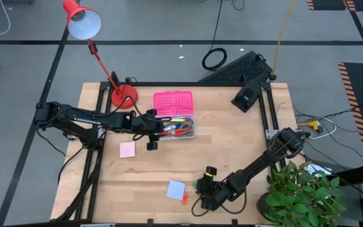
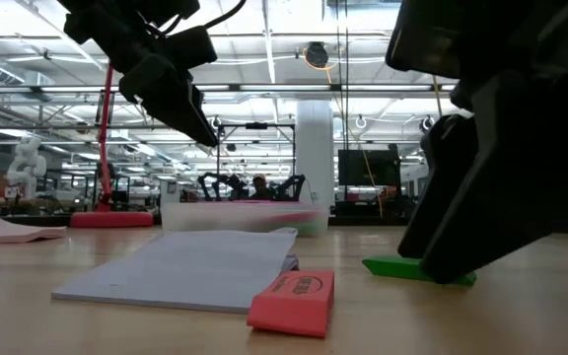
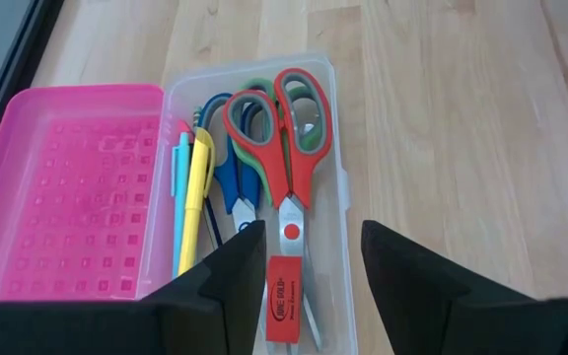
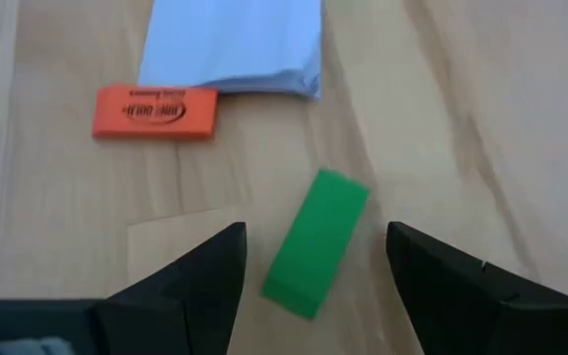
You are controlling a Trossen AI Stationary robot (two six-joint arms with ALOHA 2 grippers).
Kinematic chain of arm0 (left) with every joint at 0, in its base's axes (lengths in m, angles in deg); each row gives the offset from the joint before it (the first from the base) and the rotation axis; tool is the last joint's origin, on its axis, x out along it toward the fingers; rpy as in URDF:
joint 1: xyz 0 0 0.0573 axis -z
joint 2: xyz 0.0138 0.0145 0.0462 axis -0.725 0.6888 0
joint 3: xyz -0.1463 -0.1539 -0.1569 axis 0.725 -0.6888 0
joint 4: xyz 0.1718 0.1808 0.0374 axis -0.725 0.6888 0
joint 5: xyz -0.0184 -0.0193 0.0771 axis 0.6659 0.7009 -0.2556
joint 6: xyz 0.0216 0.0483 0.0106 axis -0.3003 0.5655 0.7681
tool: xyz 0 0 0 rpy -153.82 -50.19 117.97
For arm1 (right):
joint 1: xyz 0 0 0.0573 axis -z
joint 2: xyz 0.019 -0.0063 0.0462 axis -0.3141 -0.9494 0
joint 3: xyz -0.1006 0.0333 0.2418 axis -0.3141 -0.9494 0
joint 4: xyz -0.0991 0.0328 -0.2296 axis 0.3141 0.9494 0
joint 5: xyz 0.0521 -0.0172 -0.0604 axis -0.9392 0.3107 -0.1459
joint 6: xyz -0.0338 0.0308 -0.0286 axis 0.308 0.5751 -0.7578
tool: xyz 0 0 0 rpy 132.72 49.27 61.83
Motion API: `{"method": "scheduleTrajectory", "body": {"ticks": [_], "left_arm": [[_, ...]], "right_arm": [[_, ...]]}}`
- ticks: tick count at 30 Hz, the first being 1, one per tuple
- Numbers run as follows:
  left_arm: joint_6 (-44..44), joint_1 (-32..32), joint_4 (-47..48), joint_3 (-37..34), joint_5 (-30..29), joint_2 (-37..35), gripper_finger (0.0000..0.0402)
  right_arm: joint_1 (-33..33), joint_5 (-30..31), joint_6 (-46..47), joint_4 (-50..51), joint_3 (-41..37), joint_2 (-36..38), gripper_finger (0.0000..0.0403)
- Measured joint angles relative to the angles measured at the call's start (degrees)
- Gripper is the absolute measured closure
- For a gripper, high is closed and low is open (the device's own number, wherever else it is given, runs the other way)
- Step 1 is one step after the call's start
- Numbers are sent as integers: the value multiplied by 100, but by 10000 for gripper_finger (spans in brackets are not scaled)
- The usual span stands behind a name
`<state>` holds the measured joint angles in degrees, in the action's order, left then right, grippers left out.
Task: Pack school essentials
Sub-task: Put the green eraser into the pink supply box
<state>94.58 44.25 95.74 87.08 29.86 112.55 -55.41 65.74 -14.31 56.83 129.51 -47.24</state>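
Right wrist view: right gripper (image 4: 314, 261) fingers spread wide, empty, straddling green eraser (image 4: 316, 243) on the table. Left gripper (image 3: 314, 258) open, empty, above clear box (image 3: 339, 197) holding red-handled scissors (image 3: 286, 133).

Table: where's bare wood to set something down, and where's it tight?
Free: the wide stretch between the clear box and the right arm, and the front-left corner below the pink pad. Crowded: front centre, where the blue pad, red eraser, green eraser and right gripper cluster.
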Motion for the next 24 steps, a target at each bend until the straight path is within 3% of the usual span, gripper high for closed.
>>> {"method": "scheduleTrajectory", "body": {"ticks": [8, 18, 24], "left_arm": [[0, 0, -37, -2, 0, 0, 229], [2, 0, -137, -2, 0, 0, 229], [2, 0, -197, -2, 0, 0, 229]], "right_arm": [[13, -17, -4, 226, 13, -55, 173], [13, -43, -117, 244, 13, -57, 264], [22, -55, -194, 233, 11, -57, 298]]}}
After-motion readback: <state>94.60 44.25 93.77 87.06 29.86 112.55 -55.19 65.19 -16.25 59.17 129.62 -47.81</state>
